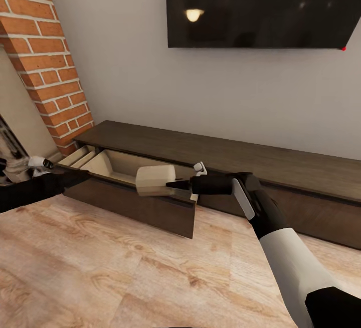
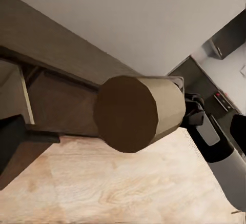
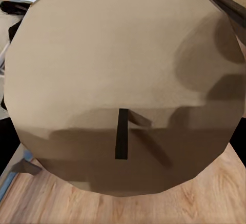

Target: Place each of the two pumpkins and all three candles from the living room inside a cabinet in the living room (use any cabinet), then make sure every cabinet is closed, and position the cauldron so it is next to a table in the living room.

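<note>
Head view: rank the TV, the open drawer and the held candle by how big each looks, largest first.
1. TV, cut off by the frame.
2. Open drawer of the cabinet.
3. Candle in the right gripper, smallest though nearest the camera.

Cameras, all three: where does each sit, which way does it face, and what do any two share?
Head view: high on the robot, facing down at the cabinet; the right end effector holds a candle over the open drawer.
Left wrist view: beside the left arm, facing the candle's flat end.
Right wrist view: behind the candle, facing its wick end.
All three share the candle.
</note>
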### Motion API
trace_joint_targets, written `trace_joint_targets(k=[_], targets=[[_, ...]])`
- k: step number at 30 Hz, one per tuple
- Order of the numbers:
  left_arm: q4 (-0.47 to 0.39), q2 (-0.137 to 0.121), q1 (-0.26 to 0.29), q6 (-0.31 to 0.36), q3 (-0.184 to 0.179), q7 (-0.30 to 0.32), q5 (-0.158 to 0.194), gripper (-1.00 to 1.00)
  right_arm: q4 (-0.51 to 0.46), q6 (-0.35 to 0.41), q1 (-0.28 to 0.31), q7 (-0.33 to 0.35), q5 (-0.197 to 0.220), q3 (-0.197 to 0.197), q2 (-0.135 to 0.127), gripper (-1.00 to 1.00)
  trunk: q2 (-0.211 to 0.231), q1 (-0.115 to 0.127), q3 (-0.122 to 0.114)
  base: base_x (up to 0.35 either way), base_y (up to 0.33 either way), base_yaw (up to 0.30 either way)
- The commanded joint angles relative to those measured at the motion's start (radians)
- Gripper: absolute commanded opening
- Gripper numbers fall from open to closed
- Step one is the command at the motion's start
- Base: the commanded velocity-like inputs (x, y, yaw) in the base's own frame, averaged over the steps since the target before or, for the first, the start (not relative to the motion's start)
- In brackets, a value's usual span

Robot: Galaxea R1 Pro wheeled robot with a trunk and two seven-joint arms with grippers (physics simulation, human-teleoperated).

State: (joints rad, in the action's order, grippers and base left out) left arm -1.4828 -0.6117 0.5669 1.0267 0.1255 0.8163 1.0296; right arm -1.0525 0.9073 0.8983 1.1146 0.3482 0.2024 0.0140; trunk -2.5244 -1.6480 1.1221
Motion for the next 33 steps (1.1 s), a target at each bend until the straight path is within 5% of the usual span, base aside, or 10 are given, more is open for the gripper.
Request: trace_joint_targets(k=[1,4,5,10,11,14,17,27,30,33], targets=[[0.001,-0.001,0.02,0.004,-0.025,-0.054,0.047,1.0,0.0,0.006,0.001,0.0,0.003,0.0,0.0,-1.0,0.0,0.0,0.001,0.0,0.0,0.0],[0.005,-0.002,0.113,0.004,-0.067,-0.191,0.166,1.0,0.0,0.007,0.001,-0.001,0.002,0.001,0.001,-1.0,0.0,0.0,0.001,0.0,0.0,0.0],[0.009,-0.002,0.179,0.004,-0.099,-0.275,0.236,1.0,0.0,0.008,0.001,-0.001,0.002,0.001,0.0,-1.0,0.0,0.0,0.001,0.0,0.0,0.0],[0.023,-0.033,0.283,0.004,-0.173,-0.474,0.411,1.0,0.003,0.009,0.001,-0.002,-0.003,-0.002,-0.001,-1.0,0.0,0.0,0.001,0.0,0.0,0.0],[0.028,-0.04,0.359,0.004,-0.218,-0.588,0.509,1.0,0.008,0.012,0.002,-0.002,-0.039,-0.003,-0.003,-1.0,0.0,0.0,0.001,0.0,0.0,0.0],[0.053,-0.042,0.486,0.002,-0.316,-0.781,0.647,1.0,0.011,0.019,0.009,-0.01,-0.113,-0.005,-0.004,-1.0,0.0,0.0,0.001,0.0,0.0,0.0],[0.098,-0.042,0.572,0.001,-0.376,-0.923,0.724,1.0,0.012,0.023,0.038,-0.149,-0.13,-0.006,-0.005,-1.0,0.0,0.0,0.001,0.0,0.0,0.0],[0.187,-0.042,0.638,-0.002,-0.446,-1.153,0.754,1.0,0.115,0.125,0.219,-0.326,-0.136,-0.006,-0.001,-1.0,0.0,0.0,0.001,0.0,0.0,0.0],[0.232,-0.039,0.72,-0.003,-0.549,-1.185,0.756,1.0,0.281,0.132,0.353,-0.393,-0.135,-0.008,0.017,-1.0,0.0,0.0,0.001,0.0,0.0,0.0],[0.298,-0.03,0.791,-0.004,-0.603,-1.193,0.756,1.0,0.406,0.134,0.443,-0.466,-0.134,-0.008,0.056,-1.0,0.0,0.0,0.001,0.0,0.0,0.0]])
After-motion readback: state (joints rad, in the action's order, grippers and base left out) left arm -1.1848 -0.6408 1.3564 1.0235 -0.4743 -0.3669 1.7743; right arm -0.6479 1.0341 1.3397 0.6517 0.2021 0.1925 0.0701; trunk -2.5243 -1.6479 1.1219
